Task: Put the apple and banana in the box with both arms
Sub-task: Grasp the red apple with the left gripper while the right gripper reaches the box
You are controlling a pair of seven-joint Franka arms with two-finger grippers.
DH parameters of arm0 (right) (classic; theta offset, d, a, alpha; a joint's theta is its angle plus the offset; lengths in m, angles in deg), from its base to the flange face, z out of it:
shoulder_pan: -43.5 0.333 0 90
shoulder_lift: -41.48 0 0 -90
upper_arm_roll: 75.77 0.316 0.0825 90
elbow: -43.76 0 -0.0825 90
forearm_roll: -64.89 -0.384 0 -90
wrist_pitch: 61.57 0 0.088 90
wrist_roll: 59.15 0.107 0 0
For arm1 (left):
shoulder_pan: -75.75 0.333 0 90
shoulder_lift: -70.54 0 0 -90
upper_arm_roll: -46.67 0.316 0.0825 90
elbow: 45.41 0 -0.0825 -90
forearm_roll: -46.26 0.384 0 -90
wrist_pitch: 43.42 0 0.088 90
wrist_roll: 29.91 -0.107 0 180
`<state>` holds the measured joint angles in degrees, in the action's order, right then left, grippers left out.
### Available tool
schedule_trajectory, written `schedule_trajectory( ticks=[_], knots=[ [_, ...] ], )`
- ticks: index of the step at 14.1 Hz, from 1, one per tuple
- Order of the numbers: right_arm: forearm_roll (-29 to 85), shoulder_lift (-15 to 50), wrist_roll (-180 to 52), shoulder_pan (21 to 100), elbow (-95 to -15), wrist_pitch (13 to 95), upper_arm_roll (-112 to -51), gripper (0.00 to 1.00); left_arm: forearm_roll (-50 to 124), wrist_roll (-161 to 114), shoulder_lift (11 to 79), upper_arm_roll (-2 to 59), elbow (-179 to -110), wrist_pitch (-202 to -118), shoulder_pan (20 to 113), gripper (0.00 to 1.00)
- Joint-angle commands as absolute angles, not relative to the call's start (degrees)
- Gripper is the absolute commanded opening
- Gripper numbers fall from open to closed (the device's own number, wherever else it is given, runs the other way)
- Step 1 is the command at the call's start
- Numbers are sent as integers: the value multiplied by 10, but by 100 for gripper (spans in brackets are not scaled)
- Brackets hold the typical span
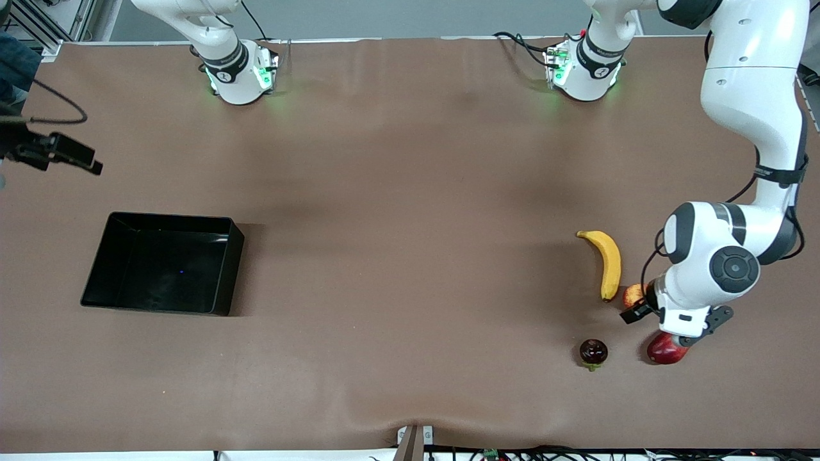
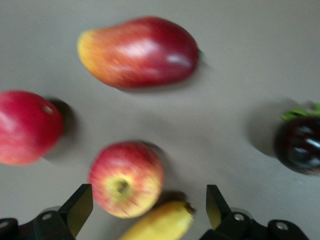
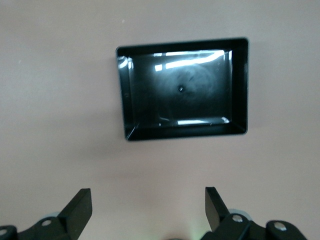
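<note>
The table fills the front view. The empty black box sits at middle left, under the moving right gripper, whose fingers are spread and hold nothing, likely staged to receive fruit. The left gripper hangs at lower right over the fruit cluster, fingers spread wide and empty, apparently lining up on the apple. The banana lies just beside the apple. A mango and pomegranate lie near.
</note>
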<state>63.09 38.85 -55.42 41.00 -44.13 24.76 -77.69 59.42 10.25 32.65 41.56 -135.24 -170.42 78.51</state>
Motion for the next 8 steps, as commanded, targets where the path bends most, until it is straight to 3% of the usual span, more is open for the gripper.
schedule_trajectory(
  ticks=[1,8],
  knots=[
    [638,332,-552,386,-431,277,-773,100,632,100,326,414,-1357,-1706,797,100],
    [675,181,-582,281,-433,340,-772,100,630,97,317,411,-1375,-1711,816,100]
  ],
)
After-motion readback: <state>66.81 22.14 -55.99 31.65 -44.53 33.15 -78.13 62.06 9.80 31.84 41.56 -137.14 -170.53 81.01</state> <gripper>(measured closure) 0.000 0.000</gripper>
